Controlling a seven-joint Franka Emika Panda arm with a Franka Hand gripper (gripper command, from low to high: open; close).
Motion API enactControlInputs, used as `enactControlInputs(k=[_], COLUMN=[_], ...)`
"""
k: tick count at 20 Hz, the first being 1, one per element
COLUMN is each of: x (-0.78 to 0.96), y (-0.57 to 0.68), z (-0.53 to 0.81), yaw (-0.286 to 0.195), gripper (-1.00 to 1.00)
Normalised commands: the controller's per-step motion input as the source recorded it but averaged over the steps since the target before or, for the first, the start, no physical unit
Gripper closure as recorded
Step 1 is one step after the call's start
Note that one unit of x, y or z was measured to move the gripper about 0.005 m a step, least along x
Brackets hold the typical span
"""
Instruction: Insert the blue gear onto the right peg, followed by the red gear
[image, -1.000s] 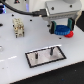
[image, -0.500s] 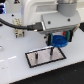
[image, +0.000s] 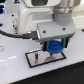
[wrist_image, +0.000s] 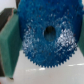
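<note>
arm now larger in the exterior view than half a second ago; gripper (image: 54, 46) closed on the blue gear (image: 54, 47), held with its face showing above the black-bordered white plate (image: 35, 59); wrist view filled by gear face (wrist_image: 47, 34)

- A flat rectangular white plate with a black border (image: 34, 59) lies on the table, in the lower middle of the exterior view. Its long sides run from the exterior view's left to its right, and its far edge is partly hidden.
- A smooth white table top (image: 20, 73) carries the plate and extends around it; in the wrist view it is a pale strip (wrist_image: 47, 76).
- A dark, blurred area (image: 7, 11) lies past the table's near edge.
</note>
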Motion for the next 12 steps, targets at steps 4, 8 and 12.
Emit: enactControlInputs(k=[4, 8, 12], x=[0.12, 0.04, 0.03], y=[-0.06, 0.01, 0.01], z=[-0.04, 0.20, 0.41], yaw=[0.000, 0.000, 0.000], gripper=[1.00, 1.00, 1.00])
